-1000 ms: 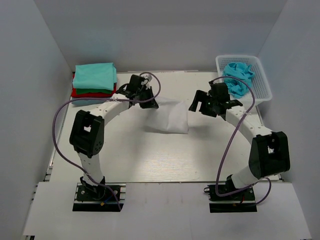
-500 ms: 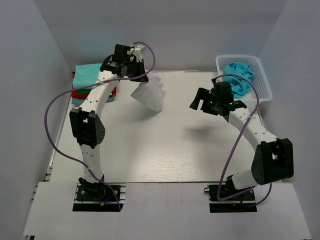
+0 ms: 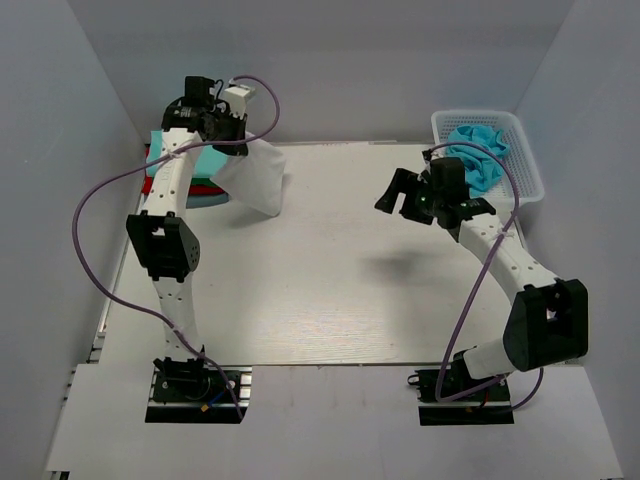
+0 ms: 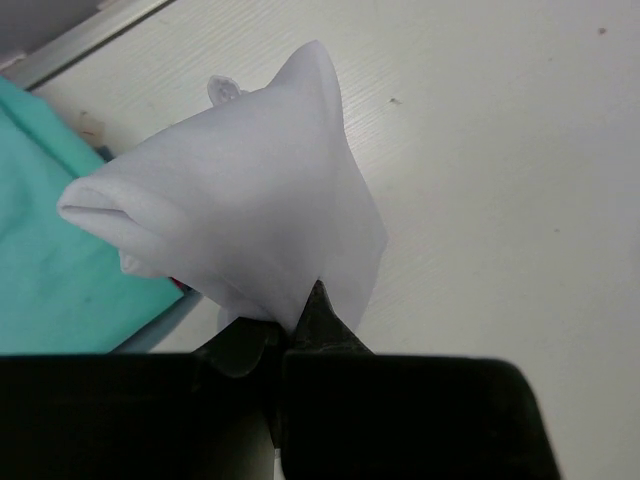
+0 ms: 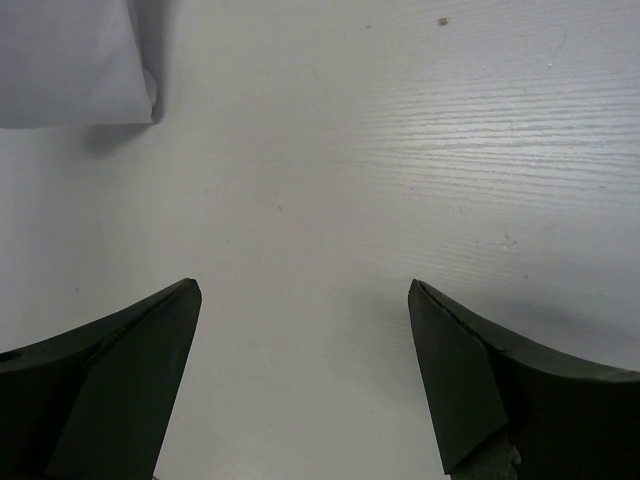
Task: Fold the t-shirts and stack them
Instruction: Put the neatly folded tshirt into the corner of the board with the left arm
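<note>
- left gripper (image 3: 238, 146) is pinched tight on the top edge of the folded white tee (image 3: 255, 182), which hangs down from it at the table's (image 3: 330, 290) far-left
- the teal tee (image 4: 50, 260) topping the stack (image 3: 207, 187) sits just left of the dangling cloth, so I'd guess a short sideways swing gets it there
- right gripper (image 3: 398, 200) is spread wide and holding nothing, well apart, so the left arm's the near one
</note>
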{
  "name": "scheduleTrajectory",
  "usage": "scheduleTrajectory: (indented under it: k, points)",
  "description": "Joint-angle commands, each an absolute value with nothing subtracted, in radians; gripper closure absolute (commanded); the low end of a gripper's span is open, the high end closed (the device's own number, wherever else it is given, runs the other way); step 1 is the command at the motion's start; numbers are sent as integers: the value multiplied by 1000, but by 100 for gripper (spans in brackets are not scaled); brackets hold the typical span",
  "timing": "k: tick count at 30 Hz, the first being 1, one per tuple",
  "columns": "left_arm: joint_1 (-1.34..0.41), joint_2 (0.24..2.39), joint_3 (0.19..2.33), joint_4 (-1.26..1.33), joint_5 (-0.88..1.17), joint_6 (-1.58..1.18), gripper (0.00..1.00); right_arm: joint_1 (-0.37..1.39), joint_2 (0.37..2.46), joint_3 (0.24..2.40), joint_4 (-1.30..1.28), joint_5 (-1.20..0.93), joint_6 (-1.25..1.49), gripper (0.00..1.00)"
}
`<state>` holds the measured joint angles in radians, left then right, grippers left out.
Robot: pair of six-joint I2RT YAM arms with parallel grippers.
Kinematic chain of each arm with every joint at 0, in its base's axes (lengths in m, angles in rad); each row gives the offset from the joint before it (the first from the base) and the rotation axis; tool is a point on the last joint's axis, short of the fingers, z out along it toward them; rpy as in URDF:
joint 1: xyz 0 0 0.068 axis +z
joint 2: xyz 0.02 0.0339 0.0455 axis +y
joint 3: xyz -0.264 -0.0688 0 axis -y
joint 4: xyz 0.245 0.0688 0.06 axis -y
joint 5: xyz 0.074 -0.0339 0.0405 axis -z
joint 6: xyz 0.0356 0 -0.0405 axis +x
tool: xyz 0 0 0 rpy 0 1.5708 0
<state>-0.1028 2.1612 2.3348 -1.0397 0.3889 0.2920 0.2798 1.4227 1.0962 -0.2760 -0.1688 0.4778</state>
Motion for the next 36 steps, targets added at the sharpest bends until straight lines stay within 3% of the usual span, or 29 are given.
scheduleTrajectory:
  k: [1, 16, 36]
  points:
    - [-68, 2071, 2361, -1025, 374, 383, 100, 276, 1443, 1155, -225, -222, 499, 10]
    - [75, 2031, 2401, -759, 420, 311, 100, 279, 1511, 1206, -230, -204, 525, 10]
    - [261, 2118, 2379, -693, 440, 302, 100, 282, 1626, 1347, -264, -190, 531, 10]
